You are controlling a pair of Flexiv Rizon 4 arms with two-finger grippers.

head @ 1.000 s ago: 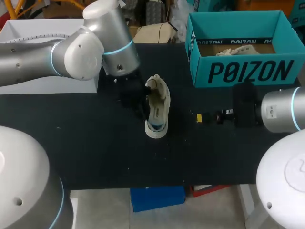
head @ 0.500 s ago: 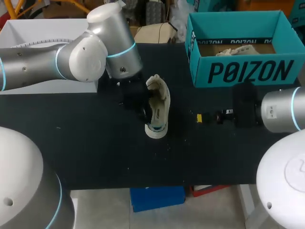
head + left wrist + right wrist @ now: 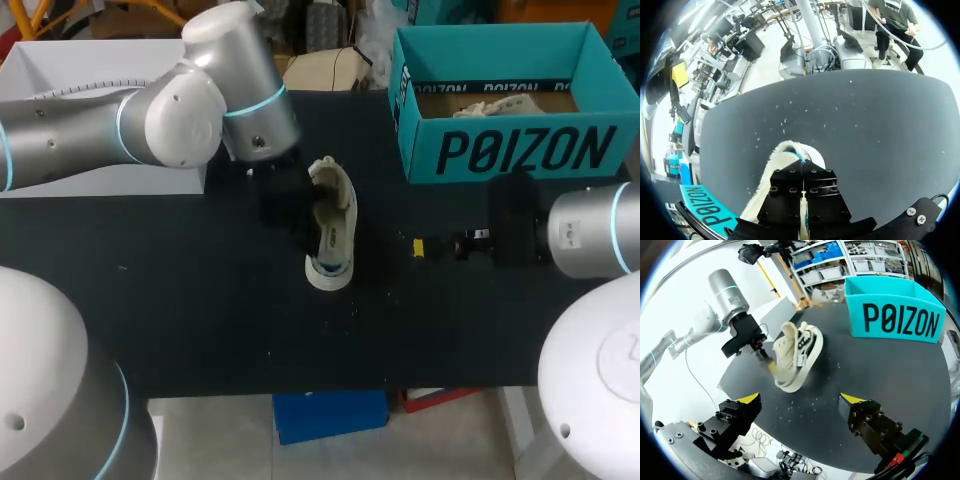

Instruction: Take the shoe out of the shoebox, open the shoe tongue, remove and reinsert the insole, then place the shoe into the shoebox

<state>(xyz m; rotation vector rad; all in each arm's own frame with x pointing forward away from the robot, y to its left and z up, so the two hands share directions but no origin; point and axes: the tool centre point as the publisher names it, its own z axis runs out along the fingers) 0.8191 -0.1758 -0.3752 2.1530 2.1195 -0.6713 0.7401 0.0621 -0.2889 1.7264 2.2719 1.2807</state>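
Observation:
A cream shoe (image 3: 335, 232) with a dark side mark stands upright on its sole in the middle of the black table (image 3: 200, 300). My left gripper (image 3: 303, 222) is at the shoe's left flank, shut on the upper edge. In the left wrist view the fingers (image 3: 790, 192) are pressed together over the shoe (image 3: 785, 152). The right wrist view shows the shoe (image 3: 797, 357) upright, with my left gripper (image 3: 771, 367) pinching its side. My right gripper (image 3: 420, 247) (image 3: 802, 399) stands open to the right of the shoe, holding nothing. The teal shoebox (image 3: 500, 150) (image 3: 895, 315) is open at the back right.
Crumpled paper (image 3: 500, 103) lies inside the shoebox. A white box (image 3: 60, 60) stands at the back left behind my left arm. White specks dot the table (image 3: 880, 390) around the shoe.
My left gripper has closed fully at the shoe's side and the arm has shifted slightly right. The shoe has hardly moved. The right arm has not moved.

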